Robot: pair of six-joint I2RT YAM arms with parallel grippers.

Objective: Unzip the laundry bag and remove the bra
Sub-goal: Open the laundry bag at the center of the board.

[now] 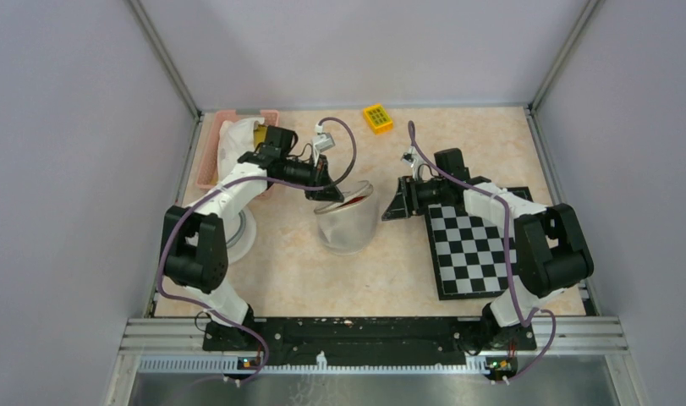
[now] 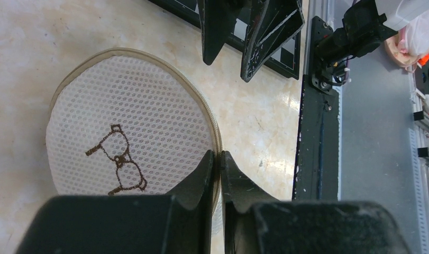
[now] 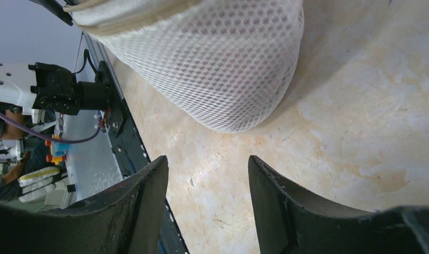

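Observation:
The white mesh laundry bag [image 1: 348, 224] stands mid-table. In the left wrist view its round lid [image 2: 133, 121] bears a brown bra drawing, and a tan zipper band [image 2: 214, 127] runs round the rim. My left gripper [image 2: 217, 159] is shut on that zipper band at the lid's edge; it also shows in the top view [image 1: 326, 191]. A little red [image 1: 357, 200] shows at a gap under the lid; the bra itself is hidden. My right gripper [image 3: 208, 164] is open and empty, just right of the bag [image 3: 212, 58], low over the table; it also shows in the top view [image 1: 398, 205].
A black-and-white checkered mat [image 1: 474, 245] lies under the right arm. A pink basket [image 1: 211, 152] with white cloth stands at the back left. A yellow block [image 1: 377, 118] lies at the back. A white round object [image 1: 244, 237] sits by the left arm.

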